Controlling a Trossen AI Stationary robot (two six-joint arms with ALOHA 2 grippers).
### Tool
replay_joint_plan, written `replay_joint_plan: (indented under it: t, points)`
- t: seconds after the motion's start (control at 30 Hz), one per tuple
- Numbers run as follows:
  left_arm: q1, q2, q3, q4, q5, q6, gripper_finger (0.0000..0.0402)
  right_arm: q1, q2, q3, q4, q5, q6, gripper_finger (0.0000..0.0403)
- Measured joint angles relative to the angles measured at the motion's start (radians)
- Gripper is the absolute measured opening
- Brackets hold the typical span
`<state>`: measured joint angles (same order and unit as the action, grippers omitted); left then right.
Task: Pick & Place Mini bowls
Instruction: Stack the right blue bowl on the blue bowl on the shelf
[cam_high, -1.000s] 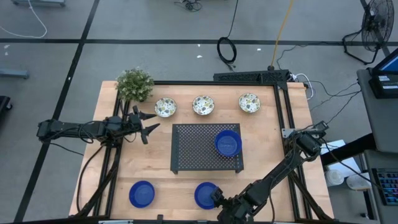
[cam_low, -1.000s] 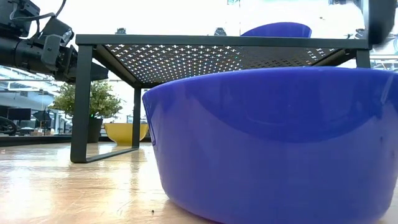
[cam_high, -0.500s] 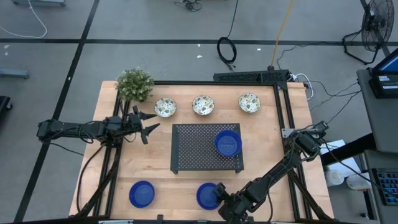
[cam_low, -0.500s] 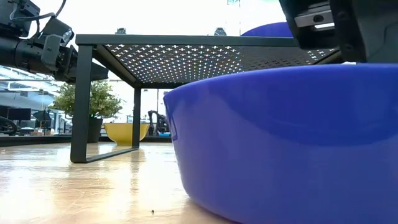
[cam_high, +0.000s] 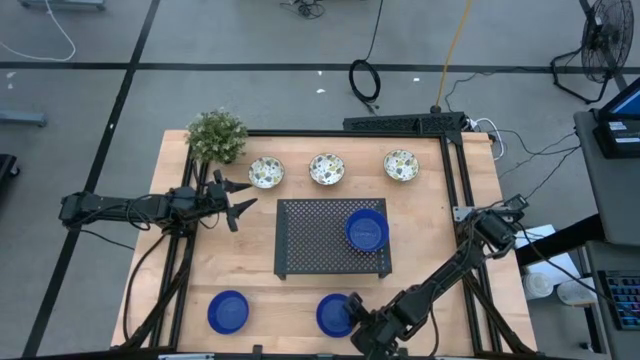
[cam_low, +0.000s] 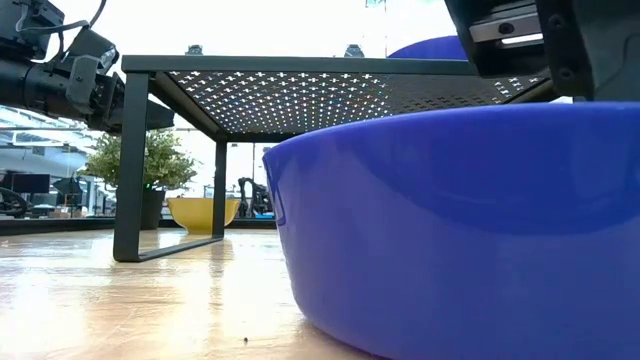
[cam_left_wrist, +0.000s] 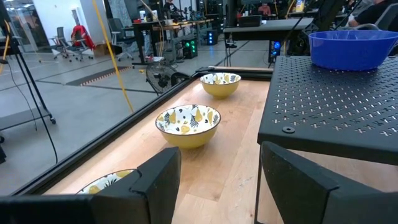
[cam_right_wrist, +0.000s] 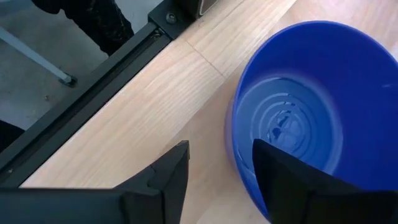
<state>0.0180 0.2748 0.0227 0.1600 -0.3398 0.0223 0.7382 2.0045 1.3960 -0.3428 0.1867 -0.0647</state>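
Observation:
Three blue mini bowls show. One (cam_high: 366, 229) sits on the black tray (cam_high: 310, 240), one (cam_high: 228, 311) stands near the table's near-left corner, and one (cam_high: 333, 314) stands on the wood at the near edge. My right gripper (cam_right_wrist: 221, 149) is open and low over that last bowl's (cam_right_wrist: 311, 118) right rim, one finger over the inside and one outside. Three patterned mini bowls (cam_high: 266, 172) (cam_high: 327, 168) (cam_high: 401, 164) stand in a row along the far edge. My left gripper (cam_high: 240, 200) waits open, level, left of the tray. My right gripper comes from above at the near blue bowl's right rim (cam_right_wrist: 235, 134), with one finger (cam_right_wrist: 292, 180) over the hollow and the other (cam_right_wrist: 165, 180) outside the wall. I cannot tell whether either finger touches the wall. The bowl rests on the table.
A small green plant (cam_high: 216, 135) stands at the far-left corner. The perforated tray on legs (cam_low: 300, 95) takes up the middle. Bare wood lies between the two near blue bowls and left of the tray. A black frame rail (cam_right_wrist: 118, 93) runs along the table's edge beside my right gripper.
My right gripper has come down over the near blue bowl's right rim, entering the low view from above. The bowl has slid a little toward the table's right, then stayed put for the last half second.

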Motion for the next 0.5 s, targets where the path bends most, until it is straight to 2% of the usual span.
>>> replay_joint_plan:
  t: [0.5]
  points:
    - [0.0, 0.0, 0.0, 0.0, 0.0, 0.0, 0.0228, -0.025, 0.0, 0.0, 0.001, 0.0, 0.0, 0.0085]
